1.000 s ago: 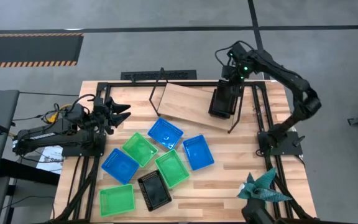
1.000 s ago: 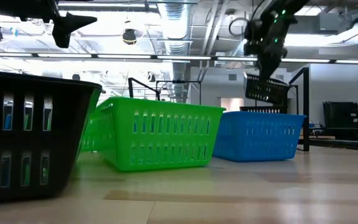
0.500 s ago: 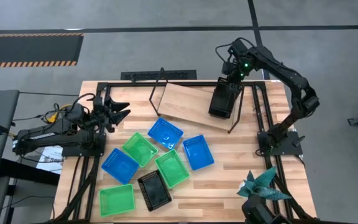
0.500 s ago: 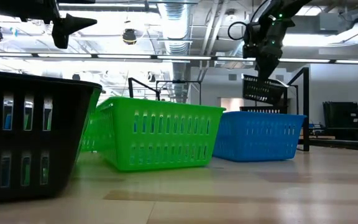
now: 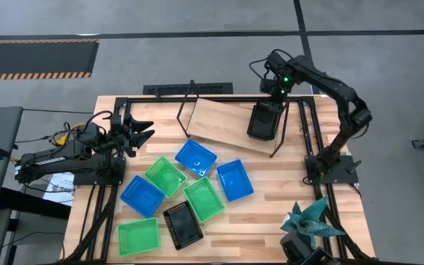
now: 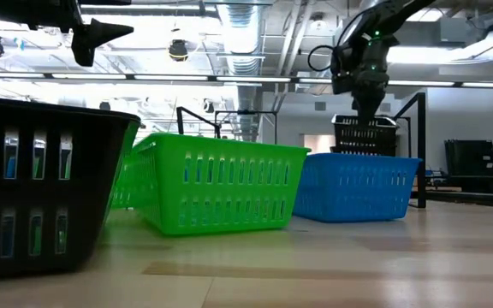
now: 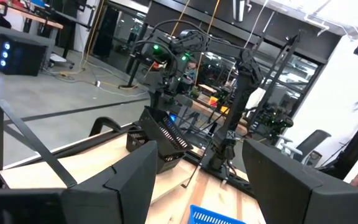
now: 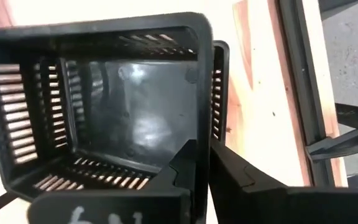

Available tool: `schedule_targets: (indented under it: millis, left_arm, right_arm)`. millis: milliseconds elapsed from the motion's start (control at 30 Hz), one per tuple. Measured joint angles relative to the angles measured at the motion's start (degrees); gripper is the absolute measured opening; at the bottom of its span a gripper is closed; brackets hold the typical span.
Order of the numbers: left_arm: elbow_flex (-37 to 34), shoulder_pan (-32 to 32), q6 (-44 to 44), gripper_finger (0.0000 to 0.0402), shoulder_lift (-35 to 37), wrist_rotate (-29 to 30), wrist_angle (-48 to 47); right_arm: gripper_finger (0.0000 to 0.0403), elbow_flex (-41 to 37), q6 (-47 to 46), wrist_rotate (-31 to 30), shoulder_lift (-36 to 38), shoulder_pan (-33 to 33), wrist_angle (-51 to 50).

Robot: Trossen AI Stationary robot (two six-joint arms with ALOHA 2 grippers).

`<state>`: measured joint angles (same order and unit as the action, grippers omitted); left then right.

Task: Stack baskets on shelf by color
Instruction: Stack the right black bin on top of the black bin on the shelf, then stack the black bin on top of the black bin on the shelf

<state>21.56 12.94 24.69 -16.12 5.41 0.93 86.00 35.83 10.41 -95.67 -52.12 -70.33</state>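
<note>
The shelf (image 5: 219,121) is a light wooden board at the table's far middle. On its right end a black basket (image 5: 265,120) is held tilted over a second black basket (image 8: 219,74). My right gripper (image 5: 272,101) points down over the top basket's far end and is shut on its wall. Three blue baskets (image 5: 196,157), (image 5: 234,179), (image 5: 141,196), three green ones (image 5: 165,175), (image 5: 203,199), (image 5: 138,236) and one black one (image 5: 182,224) rest on the table. My left gripper (image 5: 147,131) hovers open at the table's left. My right gripper has the top black basket's end wall (image 8: 202,134) between its two fingers, one finger inside the basket and one outside. The fingers come from above, pointing down. The basket is tilted, not yet nested in the black basket under it (image 6: 364,135).
A teal folded-paper plant (image 5: 311,219) stands at the table's near right corner. Black frame rails (image 5: 304,129) run along both sides of the table. The shelf's thin wire legs (image 5: 186,103) stick out at its left end. Bare wood lies between the loose baskets and the right rail.
My right gripper has sunk toward the shelf with the black basket. The basket hung tilted above the shelf before; now it is lower but still tilted, not yet fully set down into the black basket on the shelf's right end.
</note>
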Motion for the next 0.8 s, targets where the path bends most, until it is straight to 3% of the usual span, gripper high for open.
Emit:
schedule_targets:
  millis: [333,800]
  left_arm:
    - [0.0,0.0,0.0,0.0227,0.0,0.0,0.0]
    - [0.0,0.0,0.8,0.0227,0.0,0.0,0.0]
  right_arm:
    - [0.0071,0.0,0.4,-0.2,0.0,-0.2,0.0]
    - [0.02,2.8,-0.9,-3.0,0.0,0.0,-1.2]
